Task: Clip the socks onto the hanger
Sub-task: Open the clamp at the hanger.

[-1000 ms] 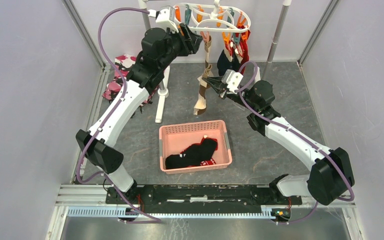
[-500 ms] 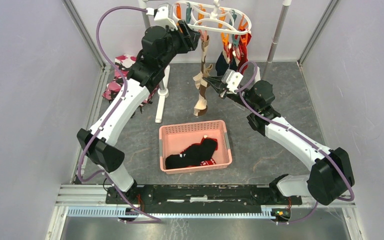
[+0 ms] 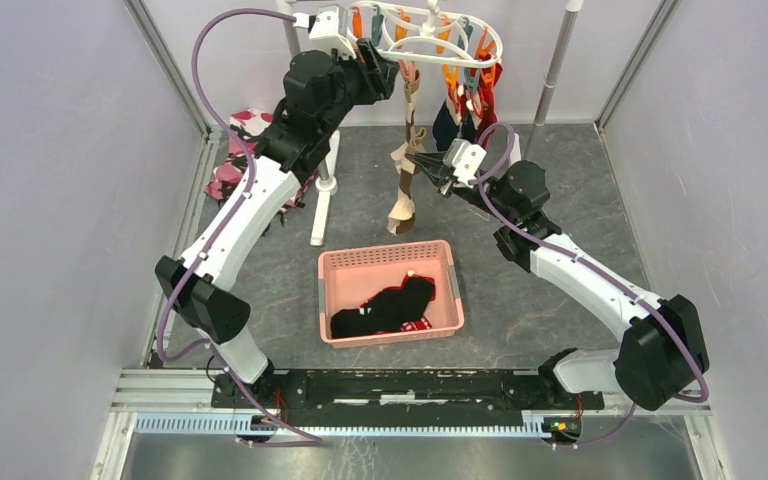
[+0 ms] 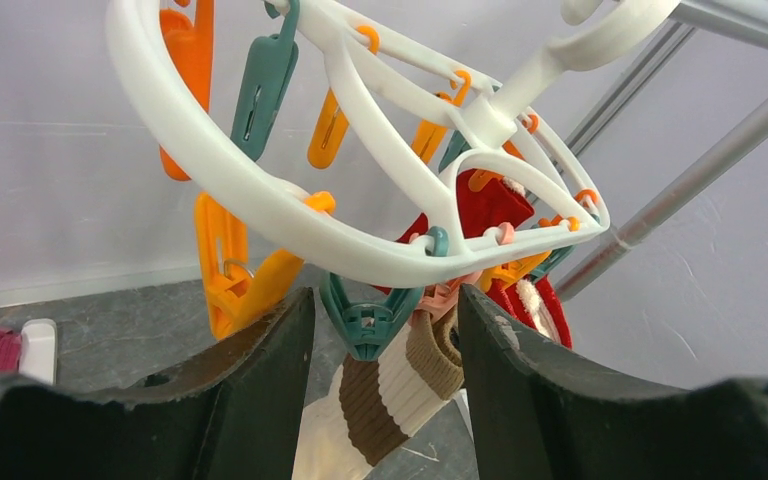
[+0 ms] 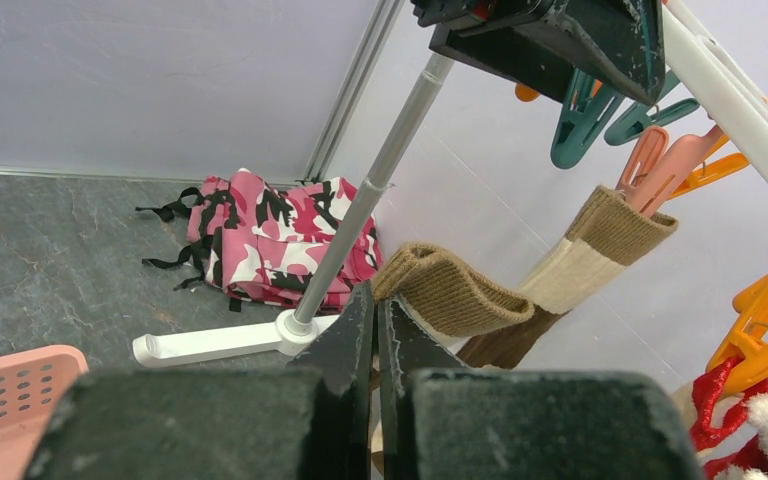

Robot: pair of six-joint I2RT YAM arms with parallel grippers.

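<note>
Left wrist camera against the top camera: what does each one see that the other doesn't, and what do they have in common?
Only the left wrist view: a close look from slightly above at the open left tool framing a teal clip. Only the top view: both whole arms, the pink basket holding black socks, and the right tool pinching a tan sock. Both: the white hanger with a red sock clipped on.

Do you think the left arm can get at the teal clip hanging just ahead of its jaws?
Probably yes. The teal clip hangs in line with the gap between the open jaws of the left arm, nothing in between; the striped sock hangs close beside it.
</note>
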